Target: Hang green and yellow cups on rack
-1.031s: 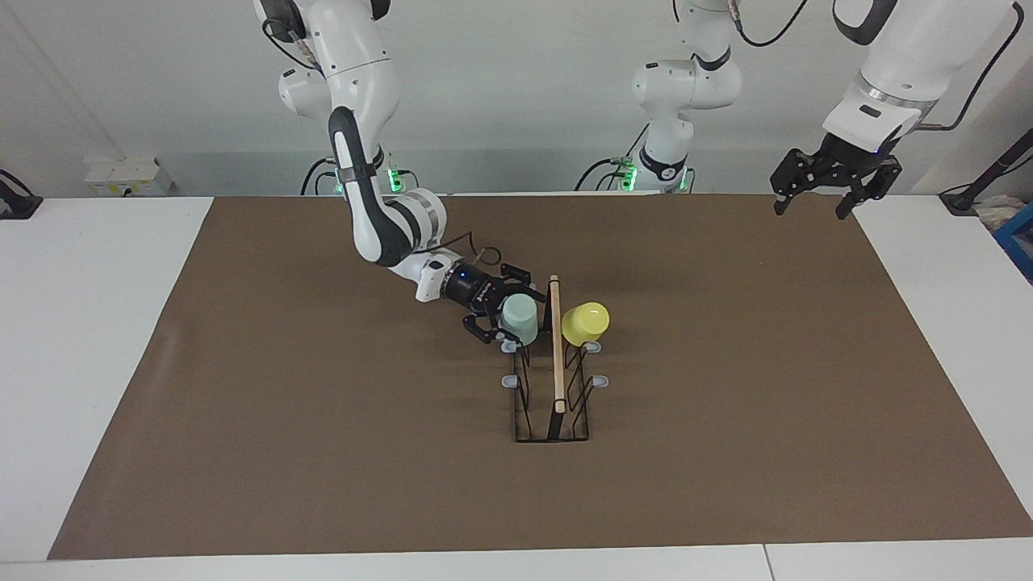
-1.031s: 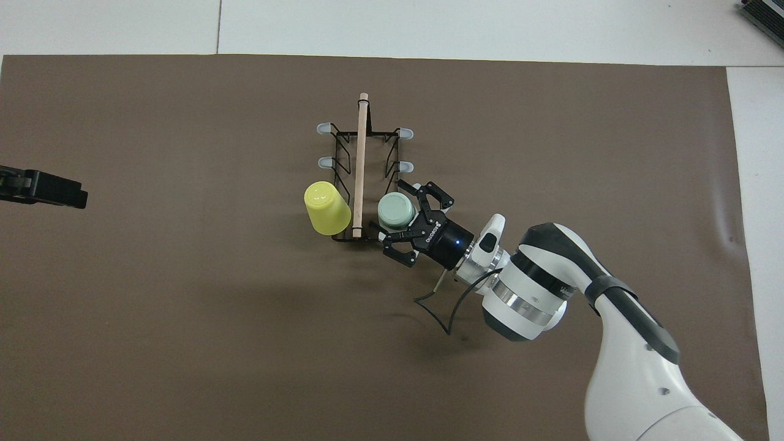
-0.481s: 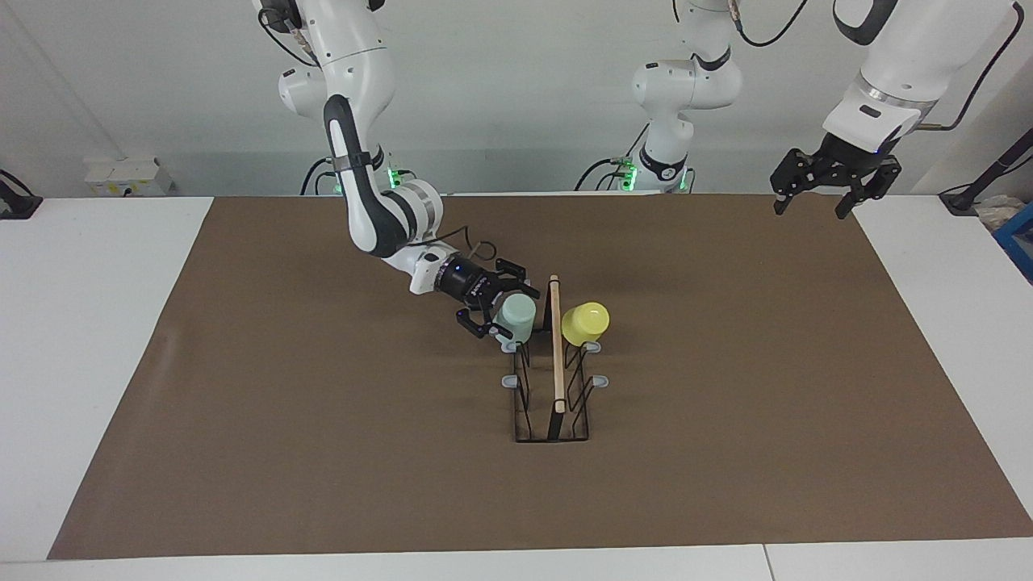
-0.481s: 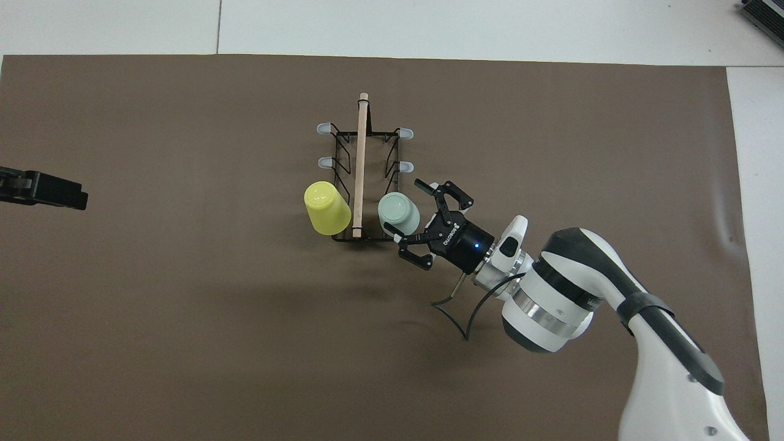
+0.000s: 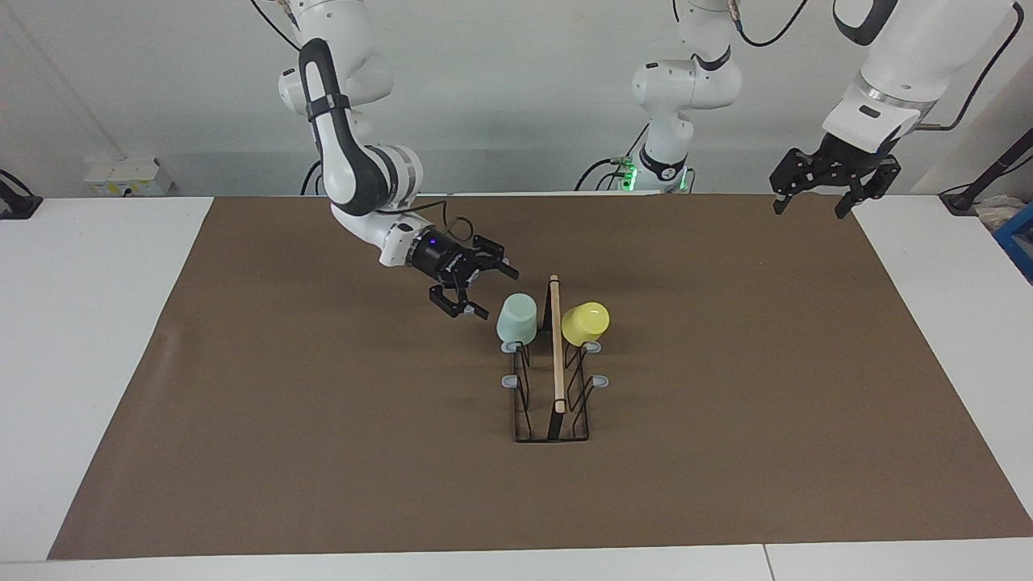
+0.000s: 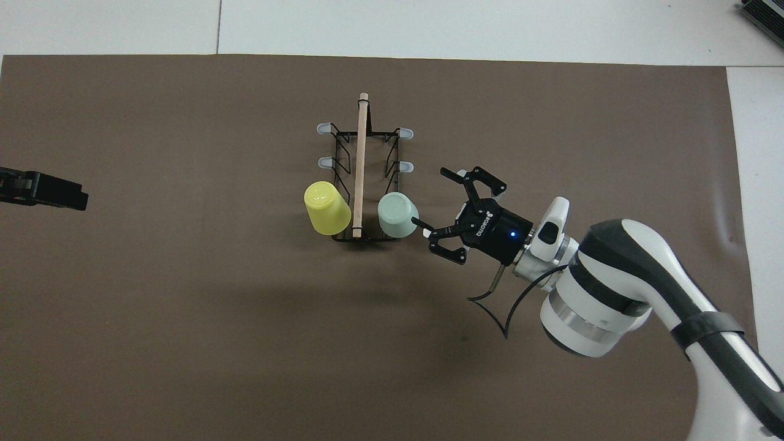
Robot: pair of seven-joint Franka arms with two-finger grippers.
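The black wire rack [image 5: 557,379] with its wooden bar stands mid-table; it also shows in the overhead view [image 6: 361,153]. The mint green cup [image 5: 516,317] hangs upside down on the peg nearest the robots on the side toward the right arm's end, also in the overhead view [image 6: 397,214]. The yellow cup [image 5: 585,323] hangs tilted on the matching peg toward the left arm's end [image 6: 326,208]. My right gripper [image 5: 499,294] [image 6: 432,199] is open and empty, just clear of the green cup. My left gripper [image 5: 811,211] waits open, raised over the mat's edge.
The brown mat [image 5: 323,420] covers most of the white table. Several grey-tipped pegs [image 5: 510,381] farther from the robots carry nothing. The left gripper's black tip [image 6: 43,190] shows at the overhead view's edge.
My right gripper, open around the green cup a second ago, has drawn back from it toward the right arm's end. The green cup stays on its peg. The left arm has not moved.
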